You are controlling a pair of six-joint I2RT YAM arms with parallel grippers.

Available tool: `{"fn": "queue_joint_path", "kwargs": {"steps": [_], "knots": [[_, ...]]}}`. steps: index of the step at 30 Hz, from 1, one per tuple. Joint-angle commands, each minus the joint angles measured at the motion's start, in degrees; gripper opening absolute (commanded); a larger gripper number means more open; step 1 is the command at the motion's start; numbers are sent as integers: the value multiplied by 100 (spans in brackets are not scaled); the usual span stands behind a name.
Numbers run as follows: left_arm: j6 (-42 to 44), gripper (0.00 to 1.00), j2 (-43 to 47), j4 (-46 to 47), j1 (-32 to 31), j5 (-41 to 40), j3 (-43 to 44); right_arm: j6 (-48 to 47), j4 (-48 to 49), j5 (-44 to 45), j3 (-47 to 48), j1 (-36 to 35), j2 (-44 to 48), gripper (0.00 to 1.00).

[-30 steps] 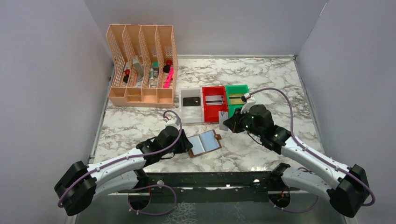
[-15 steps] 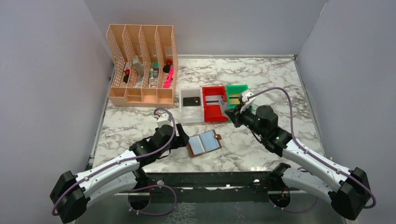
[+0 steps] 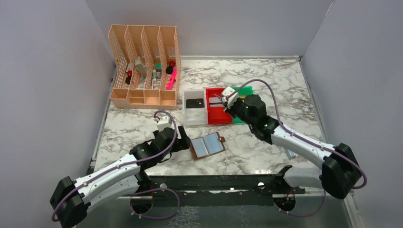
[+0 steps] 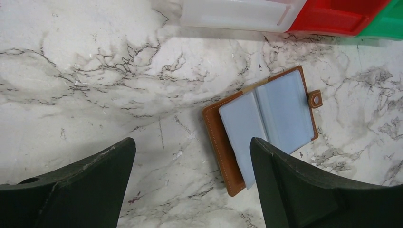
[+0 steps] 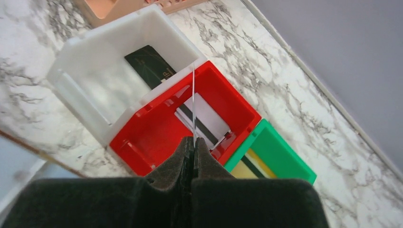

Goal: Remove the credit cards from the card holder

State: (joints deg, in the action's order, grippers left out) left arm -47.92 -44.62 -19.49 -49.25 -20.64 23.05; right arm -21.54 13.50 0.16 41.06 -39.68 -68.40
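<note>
The brown card holder (image 3: 207,146) lies open on the marble, its pale blue pockets (image 4: 266,118) facing up and its snap tab at the right. My left gripper (image 3: 183,142) (image 4: 191,142) is open just left of it, touching nothing. My right gripper (image 3: 227,102) (image 5: 194,142) is shut on a thin credit card (image 5: 194,102), seen edge-on above the red bin (image 5: 152,133). A silvery-white card (image 5: 209,118) lies in that bin. A black card (image 5: 151,66) lies in the white bin (image 5: 85,90), and a gold card (image 5: 254,172) in the green bin (image 5: 285,152).
The three bins (image 3: 195,114) stand side by side behind the card holder. A peach desk organiser (image 3: 145,66) holding pens and small items stands at the back left. Grey walls close in both sides and the back.
My left gripper opened wide and drew back from the card holder's left edge. My right arm carried its card from the front of the bins to above the red bin.
</note>
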Motion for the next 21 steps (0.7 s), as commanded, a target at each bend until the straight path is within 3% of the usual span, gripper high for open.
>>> {"fn": "queue_joint_path", "kwargs": {"steps": [1, 8, 21], "knots": [[-42, 94, 155, -58, -25, -181, 42, -1170, -215, 330, 614, -4, -881, 1], [-17, 94, 419, -187, -17, -220, 37, -2166, 394, 796, 839, 53, -2145, 1], [-57, 95, 1071, -631, -14, -429, -72, -2944, 719, 1054, 1547, 110, -3607, 1]]}}
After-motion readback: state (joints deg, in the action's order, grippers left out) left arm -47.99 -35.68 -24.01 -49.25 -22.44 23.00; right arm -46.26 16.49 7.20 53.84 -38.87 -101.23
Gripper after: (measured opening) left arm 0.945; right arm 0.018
